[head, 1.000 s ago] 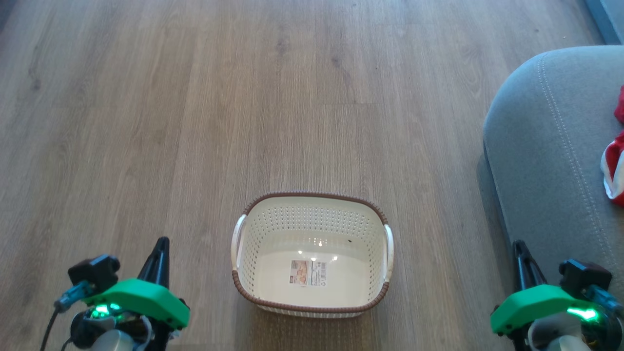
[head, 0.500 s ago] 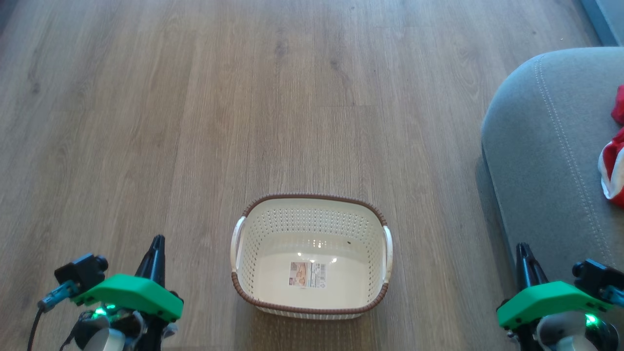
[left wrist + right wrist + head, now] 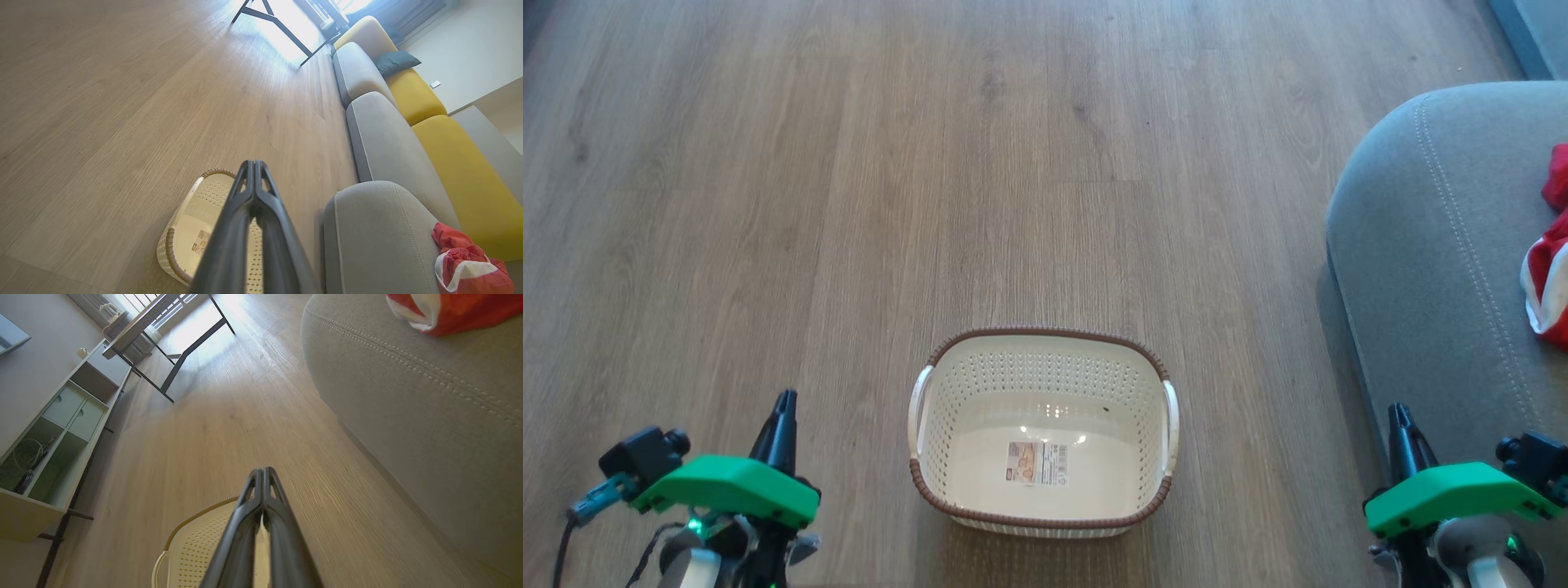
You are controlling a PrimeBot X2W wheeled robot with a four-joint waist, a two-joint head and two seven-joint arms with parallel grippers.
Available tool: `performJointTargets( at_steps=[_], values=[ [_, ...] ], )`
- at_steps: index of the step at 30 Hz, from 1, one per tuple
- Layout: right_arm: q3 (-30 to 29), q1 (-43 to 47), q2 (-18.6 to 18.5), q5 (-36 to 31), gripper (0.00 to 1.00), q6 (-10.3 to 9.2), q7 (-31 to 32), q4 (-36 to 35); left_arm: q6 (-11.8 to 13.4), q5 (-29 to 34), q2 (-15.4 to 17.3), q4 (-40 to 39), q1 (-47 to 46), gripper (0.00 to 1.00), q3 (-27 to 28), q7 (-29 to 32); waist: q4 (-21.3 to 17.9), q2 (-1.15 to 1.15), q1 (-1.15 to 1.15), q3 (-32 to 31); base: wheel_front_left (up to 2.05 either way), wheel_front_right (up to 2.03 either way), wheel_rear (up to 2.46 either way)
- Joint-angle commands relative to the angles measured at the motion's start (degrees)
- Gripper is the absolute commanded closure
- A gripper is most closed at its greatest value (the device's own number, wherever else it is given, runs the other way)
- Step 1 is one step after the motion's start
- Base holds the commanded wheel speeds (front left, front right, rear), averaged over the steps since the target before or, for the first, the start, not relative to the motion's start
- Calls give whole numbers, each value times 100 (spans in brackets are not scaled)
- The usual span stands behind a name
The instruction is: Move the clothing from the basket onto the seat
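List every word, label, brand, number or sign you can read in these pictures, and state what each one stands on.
The label sticker on the base of the basket: printed lines beside a small picture, too small and blurred to read.
The clothing on the seat: red and white fabric, with no print legible.
No text in these pictures can be read.

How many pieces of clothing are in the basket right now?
0. The basket holds only its label sticker; the red clothing lies on the seat, partly out of frame.
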Motion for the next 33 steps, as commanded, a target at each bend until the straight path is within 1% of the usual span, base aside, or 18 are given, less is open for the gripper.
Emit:
performJointTargets(
  at_steps=[1, 5, 6, 33],
  values=[
    [0, -278, -1, 202, 100, 17, 35, -179, -47, -143, 11, -204, -255, 100, 223, 26, -2, 0, 0, -4, 0, 0, 0],
    [-20, -304, 2, 554, 100, 19, 118, -179, -82, -396, -38, -228, -256, 100, 321, 108, -10, 0, 0, -17, 0, 0, 0],
    [-20, -304, 2, 554, 100, 19, 118, -179, -82, -396, -38, -228, -256, 100, 321, 108, -10, 0, 0, -17, 0, 0, 0],
    [-129, -440, 14, 2454, 100, 27, 564, -181, -270, -1760, -302, -357, -259, 100, 852, 556, -50, 0, 0, -89, 0, 0, 0]
  ],
)
